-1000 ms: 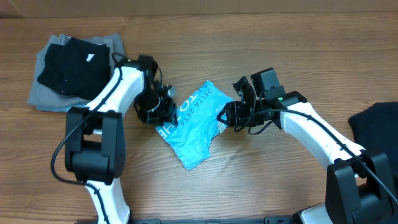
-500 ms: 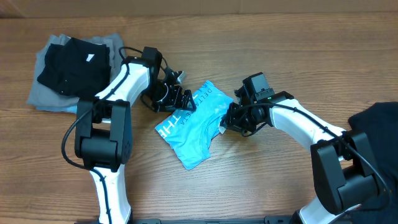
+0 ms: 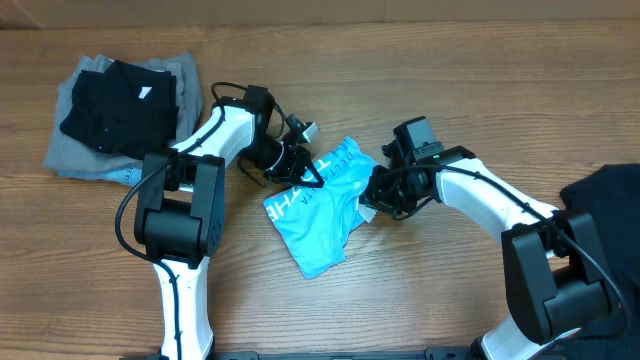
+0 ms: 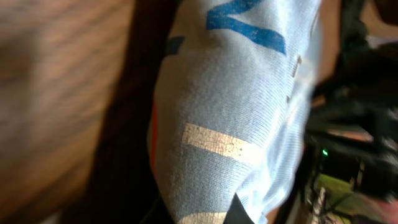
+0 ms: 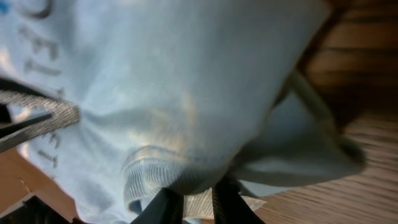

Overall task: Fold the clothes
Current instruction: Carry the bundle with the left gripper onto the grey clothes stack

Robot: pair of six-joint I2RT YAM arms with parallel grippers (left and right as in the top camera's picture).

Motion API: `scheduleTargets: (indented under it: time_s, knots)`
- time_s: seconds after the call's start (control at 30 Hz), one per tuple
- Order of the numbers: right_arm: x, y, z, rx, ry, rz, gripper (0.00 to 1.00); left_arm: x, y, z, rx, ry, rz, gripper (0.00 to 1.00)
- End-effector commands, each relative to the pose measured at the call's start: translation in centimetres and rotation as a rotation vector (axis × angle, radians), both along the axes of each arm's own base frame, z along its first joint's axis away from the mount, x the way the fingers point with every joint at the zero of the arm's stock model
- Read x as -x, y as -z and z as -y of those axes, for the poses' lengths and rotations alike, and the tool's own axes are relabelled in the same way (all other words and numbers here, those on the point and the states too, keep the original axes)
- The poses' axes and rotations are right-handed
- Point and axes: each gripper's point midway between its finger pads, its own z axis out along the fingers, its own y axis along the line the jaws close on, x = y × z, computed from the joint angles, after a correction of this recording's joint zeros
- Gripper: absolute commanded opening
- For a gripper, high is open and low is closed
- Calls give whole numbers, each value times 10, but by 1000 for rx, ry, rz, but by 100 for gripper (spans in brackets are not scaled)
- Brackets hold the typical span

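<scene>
A wooden table (image 3: 450, 90) seen from above, with two white robot arms reaching in from the near edge toward its middle. Between them lies a crumpled sky-blue shirt (image 3: 318, 212) with white lettering, partly bunched and raised at its upper edge. The left gripper (image 3: 308, 178) is at the shirt's upper left edge, its jaws clenched on the cloth; its wrist camera shows blue fabric with white and blue print (image 4: 236, 112) filling the middle of the view, close to the lens. The right gripper (image 3: 368, 197) is at the shirt's right edge, grasping it; in its wrist view the two dark fingers (image 5: 165, 208) stand close together, pinching a ribbed hem (image 5: 149, 180) with the rest of the shirt spread out beyond them. At the far left corner, well apart from the shirt, a folded black piece (image 3: 115, 105) rests on a grey piece (image 3: 70, 155). At the right edge, beside the right arm's base, lies another black garment (image 3: 605, 200), partly out of frame.
</scene>
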Motion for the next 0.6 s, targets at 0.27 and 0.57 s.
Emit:
scheduleTargets:
  time_s: [0.27, 0.57]
  knots:
    - [-9, -49, 60, 17, 80, 94, 18, -69, -115, -43, 394, -158, 115, 4]
    - [-2, -57, 65, 20, 93, 82, 18, -179, -234, -239, 286, -772, 260, 4]
